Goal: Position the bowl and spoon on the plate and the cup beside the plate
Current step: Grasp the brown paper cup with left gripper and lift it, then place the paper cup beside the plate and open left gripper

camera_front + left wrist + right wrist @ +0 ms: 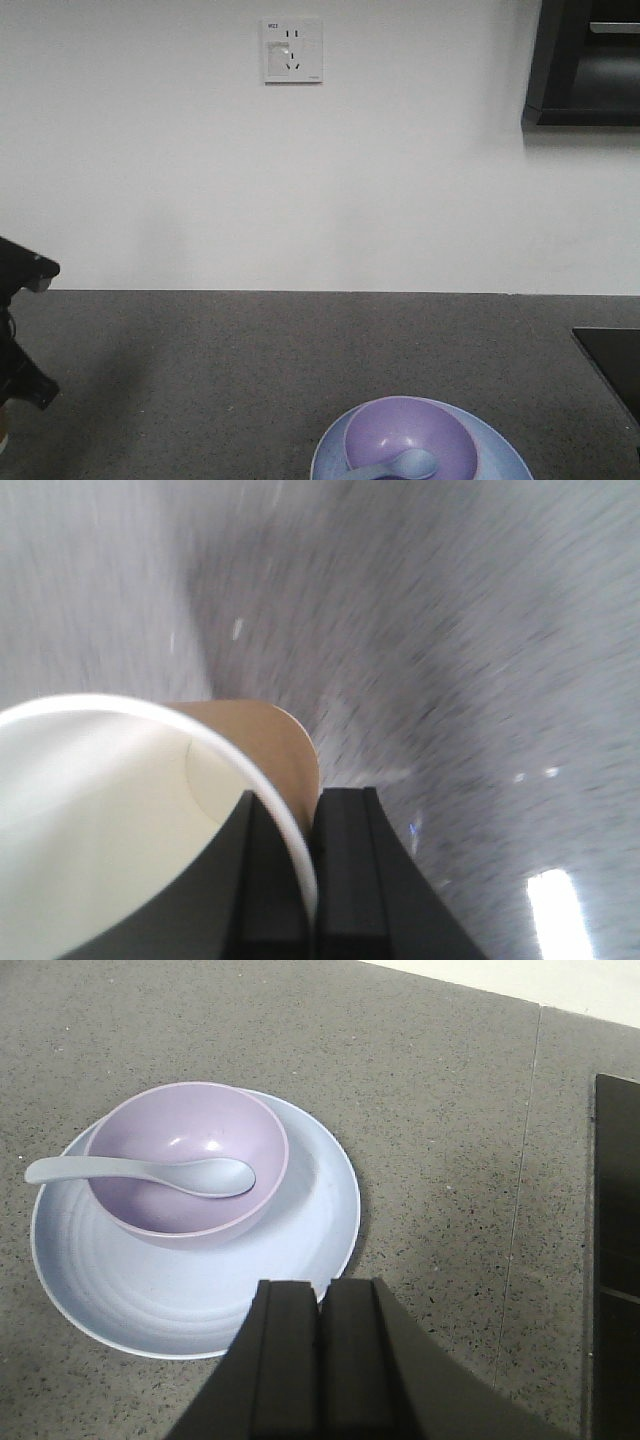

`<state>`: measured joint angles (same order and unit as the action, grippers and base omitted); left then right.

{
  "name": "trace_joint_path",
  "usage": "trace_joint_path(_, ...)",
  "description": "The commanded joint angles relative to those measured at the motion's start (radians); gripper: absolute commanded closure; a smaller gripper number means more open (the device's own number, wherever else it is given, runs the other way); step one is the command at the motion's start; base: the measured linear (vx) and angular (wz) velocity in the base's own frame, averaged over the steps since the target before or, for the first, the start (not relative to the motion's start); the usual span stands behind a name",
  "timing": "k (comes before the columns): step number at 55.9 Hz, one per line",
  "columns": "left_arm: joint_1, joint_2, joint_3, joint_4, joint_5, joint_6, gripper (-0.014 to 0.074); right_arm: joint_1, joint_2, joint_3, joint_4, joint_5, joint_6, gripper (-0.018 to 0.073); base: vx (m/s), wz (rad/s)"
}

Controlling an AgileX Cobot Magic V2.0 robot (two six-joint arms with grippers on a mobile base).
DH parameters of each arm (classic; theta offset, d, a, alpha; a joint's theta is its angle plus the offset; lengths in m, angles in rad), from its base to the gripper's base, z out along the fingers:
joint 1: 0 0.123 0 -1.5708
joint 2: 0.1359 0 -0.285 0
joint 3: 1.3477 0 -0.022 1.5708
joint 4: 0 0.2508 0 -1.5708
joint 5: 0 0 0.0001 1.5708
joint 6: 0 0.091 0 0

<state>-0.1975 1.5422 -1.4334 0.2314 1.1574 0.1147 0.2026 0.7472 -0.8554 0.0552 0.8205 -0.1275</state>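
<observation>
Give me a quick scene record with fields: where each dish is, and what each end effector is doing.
bowl: on the plate, toward one side
spoon: scoop inside bowl, handle over the rim
cup: paper, rim pinched by left end effector, motion-blurred view
right end effector: shut, empty, above the plate's near edge
surface: dark speckled countertop
remaining: cup not yet beside plate

Even, soft indoor light in the front and right wrist views, both sharp; the plate (200, 1290) casts a faint shadow; the left wrist view is heavily motion-blurred, the counter (450, 630) streaked, with a bright glare patch lower right.
</observation>
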Motion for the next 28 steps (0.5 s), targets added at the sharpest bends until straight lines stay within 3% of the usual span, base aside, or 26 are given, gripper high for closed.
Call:
trace_joint_path(1,-0.059,-0.061,-0.098,-0.044,-0.04,0.036,0.06,-0.001,-0.004,-0.029,-0.004,-0.072,-0.001,0.0568,0.0,0.0)
trace_joint_path(9,-0.16,-0.052,-0.203,-0.099,-0.046,0.042,0.06,-0.001,-0.004,-0.029,-0.004,-0.072,-0.001,0.0568,0.0,0.0)
trace_joint_path(28,-0.381,0.059,-0.333,-0.104,-0.04,0.042,0.06,-0.001,-0.004,-0.029,-0.004,-0.072,-0.001,0.0568,0.0,0.0)
